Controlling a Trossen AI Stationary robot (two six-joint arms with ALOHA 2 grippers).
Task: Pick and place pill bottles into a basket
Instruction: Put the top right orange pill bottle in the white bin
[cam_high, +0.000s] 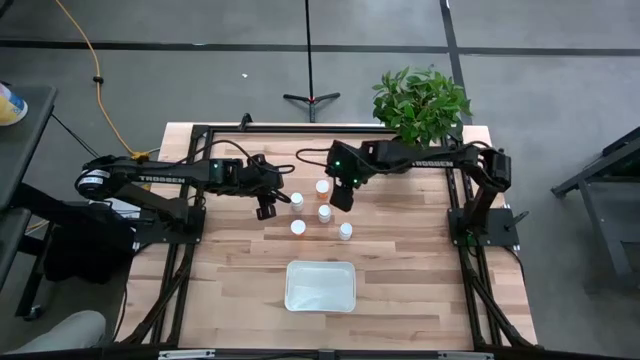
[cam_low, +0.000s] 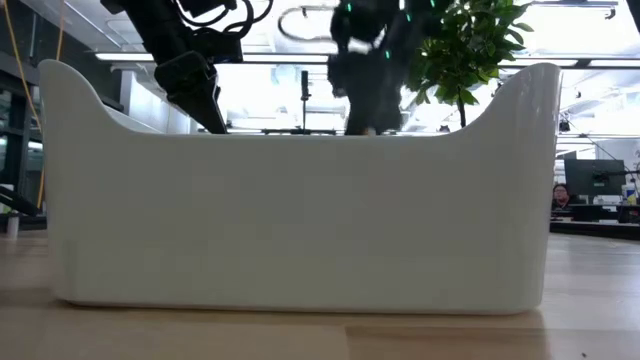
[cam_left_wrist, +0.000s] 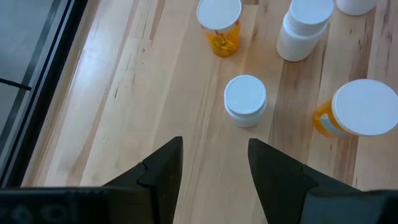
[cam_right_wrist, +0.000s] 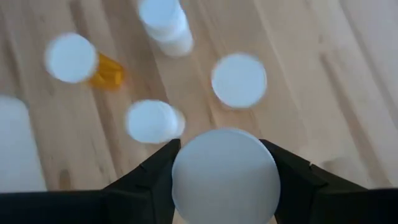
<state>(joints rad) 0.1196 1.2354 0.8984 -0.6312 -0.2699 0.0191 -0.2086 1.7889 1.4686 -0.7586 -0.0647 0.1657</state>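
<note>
— Where's the right gripper (cam_right_wrist: 224, 186)?
— Above the table (cam_high: 400, 290), clamped on a white-capped pill bottle (cam_right_wrist: 224, 174); four more bottles stand just beyond it, the basket (cam_high: 320, 285) farther off.
— And the left gripper (cam_left_wrist: 214, 165)?
— Fingers spread, holding nothing; a small white bottle (cam_left_wrist: 245, 100) stands just ahead of them.

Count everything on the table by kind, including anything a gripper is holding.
Pill bottles standing on the table: 5
Pill bottle held in the right gripper: 1
Basket: 1
Potted plant: 1
Total: 8
</note>
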